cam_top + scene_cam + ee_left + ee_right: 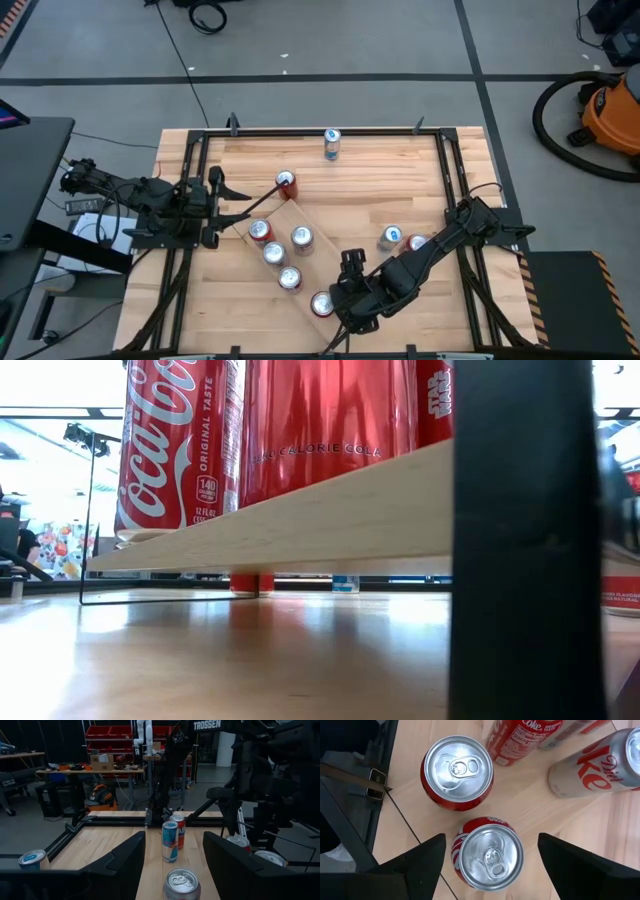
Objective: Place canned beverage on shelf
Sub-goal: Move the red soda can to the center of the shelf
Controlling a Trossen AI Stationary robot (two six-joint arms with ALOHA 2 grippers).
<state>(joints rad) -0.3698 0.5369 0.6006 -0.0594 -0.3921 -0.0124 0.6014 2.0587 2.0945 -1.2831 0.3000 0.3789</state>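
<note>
Right tool (490, 857) poised above the near end of the shelf (318, 285), fingers spread wide to either side of a red can (488, 856), not gripping it. That can stands upright on the plank's end with its top showing. Just beside it, another red can (457, 772), also upright.

Risk, as judged: the wide fingers sit close to the can's sides. Any sideways drift on withdrawal could clip it, and it could topple into its neighbour or go off the plank's end. Cans on the shelf are packed closely, so one knock may carry down the row. The plank rests on thin black rods (85, 525) and may rock under a bump.

Writing, near end: "Coke" and a nutrition panel on a red can (520, 737); "Diet" over part of "Coke" on a silver can (592, 765).

Low view, from under the plank: "Coca-Cola", "ORIGINAL TASTE", "140 calories" badge on one can (175, 445); "ZERO CALORIE COLA" on the next (320, 430); "STAR WARS" mark on a third (432, 395).

Farther out: left tool (170, 865) hovers at the plank's far end, fingers half open, empty, a silver-topped can (181, 885) below and ahead of them. Beyond, a blue-and-silver Red Bull can (170, 841) on the tabletop (380, 185). "TROSSEN" reads on the right arm.
</note>
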